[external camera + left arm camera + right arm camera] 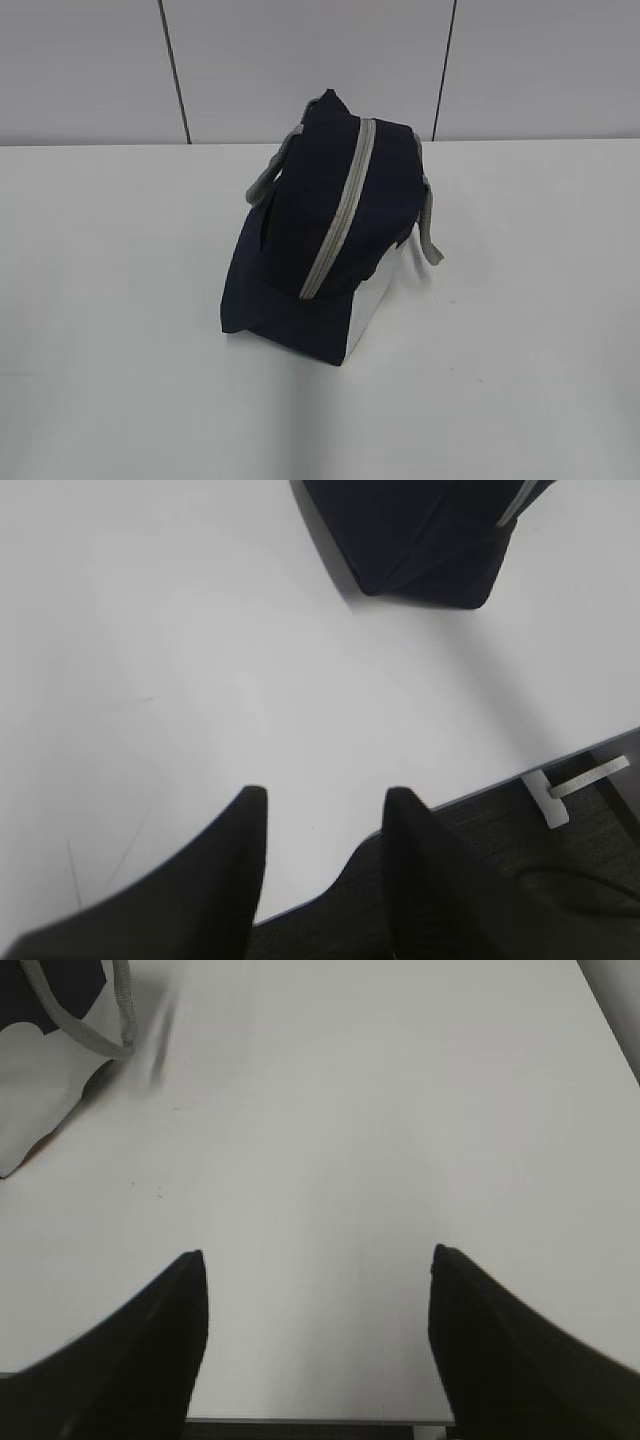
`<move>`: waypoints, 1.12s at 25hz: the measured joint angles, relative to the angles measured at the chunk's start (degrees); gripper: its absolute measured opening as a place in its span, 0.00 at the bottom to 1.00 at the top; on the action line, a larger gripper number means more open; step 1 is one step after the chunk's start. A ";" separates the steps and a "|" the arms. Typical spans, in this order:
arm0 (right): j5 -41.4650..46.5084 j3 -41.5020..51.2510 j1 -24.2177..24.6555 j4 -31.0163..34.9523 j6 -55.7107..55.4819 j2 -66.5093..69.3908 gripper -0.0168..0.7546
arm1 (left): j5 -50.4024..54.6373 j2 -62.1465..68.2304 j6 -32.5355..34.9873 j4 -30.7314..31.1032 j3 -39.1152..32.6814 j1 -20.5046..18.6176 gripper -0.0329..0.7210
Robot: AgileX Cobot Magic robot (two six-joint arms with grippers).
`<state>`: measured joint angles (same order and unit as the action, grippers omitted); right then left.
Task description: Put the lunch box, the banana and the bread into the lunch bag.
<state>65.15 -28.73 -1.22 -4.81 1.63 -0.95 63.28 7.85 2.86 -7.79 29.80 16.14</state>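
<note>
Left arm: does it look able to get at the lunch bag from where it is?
Probably yes. Only bare table lies between the left gripper and the lunch bag; nothing blocks the way.

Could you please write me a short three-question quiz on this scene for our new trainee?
1. True or false: the zipper on the lunch bag is closed.
2. Which is visible on the table? A) banana B) bread C) lunch box D) none of these
3. Fill in: the right gripper is ____ and holds nothing.

Key: 1 true; 2 D; 3 open
</note>
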 joint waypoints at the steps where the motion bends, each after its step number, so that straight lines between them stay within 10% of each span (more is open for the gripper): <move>1: 0.00 0.00 0.00 0.00 0.00 0.00 0.69 | 0.00 0.00 0.00 0.00 0.00 0.00 0.43; 11: 0.00 0.00 0.00 0.00 0.00 0.00 0.69 | -0.05 -0.12 0.00 0.00 0.00 -0.38 0.42; 21: 0.05 0.00 0.03 0.00 0.00 -0.13 0.69 | 0.00 -6.39 0.00 0.00 0.00 -14.84 0.40; 28: 0.05 0.00 0.03 0.00 0.00 -0.13 0.69 | 0.10 -8.71 0.00 -0.07 0.00 -16.60 0.39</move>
<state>65.20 -28.73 -1.19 -4.81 1.63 -1.09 63.38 -0.86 2.86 -7.86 29.80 -0.46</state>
